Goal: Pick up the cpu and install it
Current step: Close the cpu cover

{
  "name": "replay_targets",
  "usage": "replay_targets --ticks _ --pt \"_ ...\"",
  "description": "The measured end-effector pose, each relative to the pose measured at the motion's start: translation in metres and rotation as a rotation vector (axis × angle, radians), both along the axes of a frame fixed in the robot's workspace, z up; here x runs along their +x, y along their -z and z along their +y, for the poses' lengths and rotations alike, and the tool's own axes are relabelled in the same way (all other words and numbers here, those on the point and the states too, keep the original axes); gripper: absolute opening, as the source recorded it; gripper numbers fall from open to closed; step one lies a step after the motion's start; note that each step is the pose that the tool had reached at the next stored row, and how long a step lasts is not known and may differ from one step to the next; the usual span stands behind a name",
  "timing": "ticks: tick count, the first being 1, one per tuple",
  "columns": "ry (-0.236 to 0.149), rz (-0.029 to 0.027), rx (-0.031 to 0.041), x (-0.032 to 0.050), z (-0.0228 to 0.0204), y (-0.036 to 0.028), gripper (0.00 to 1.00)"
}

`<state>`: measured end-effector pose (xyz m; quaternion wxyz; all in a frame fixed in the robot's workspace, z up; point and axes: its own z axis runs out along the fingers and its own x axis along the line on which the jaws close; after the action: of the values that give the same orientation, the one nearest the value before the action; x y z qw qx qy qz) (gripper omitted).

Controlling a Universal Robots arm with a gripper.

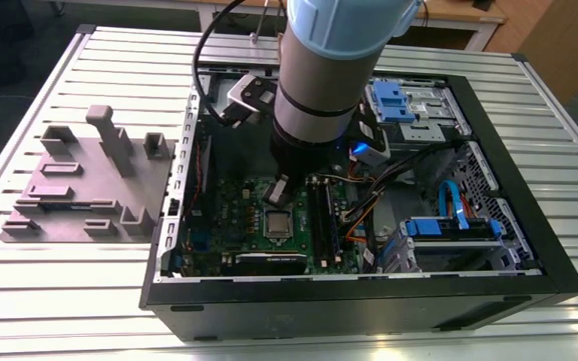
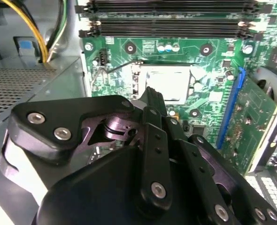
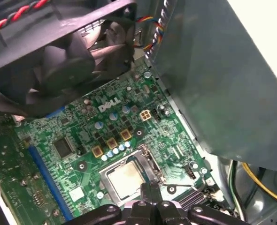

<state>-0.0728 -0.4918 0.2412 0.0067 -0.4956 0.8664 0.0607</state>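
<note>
The cpu (image 1: 279,223) is a small silvery square lying flat in its socket on the green motherboard (image 1: 238,207) inside the open computer case. It appears in both wrist views as a pale square inside the metal frame (image 2: 168,83) (image 3: 124,180). My gripper (image 1: 277,191) hangs just above the board beside the socket. Its black fingers (image 2: 150,101) are pressed together with nothing between them, their tips (image 3: 150,189) at the socket's edge. The gripper is shut and holds nothing.
The case walls (image 1: 184,188) ring the board. Dark memory slots (image 2: 166,21) run along one side of the socket, a fan (image 3: 58,56) and a grey power supply (image 2: 30,84) stand close by. A grey parts fixture (image 1: 78,184) sits on the table at the exterior view's left.
</note>
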Motion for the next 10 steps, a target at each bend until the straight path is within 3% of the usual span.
replay_targets --ticks 10 --pt "0.000 -0.0001 -0.0002 -0.0035 -0.0014 0.0001 0.11"
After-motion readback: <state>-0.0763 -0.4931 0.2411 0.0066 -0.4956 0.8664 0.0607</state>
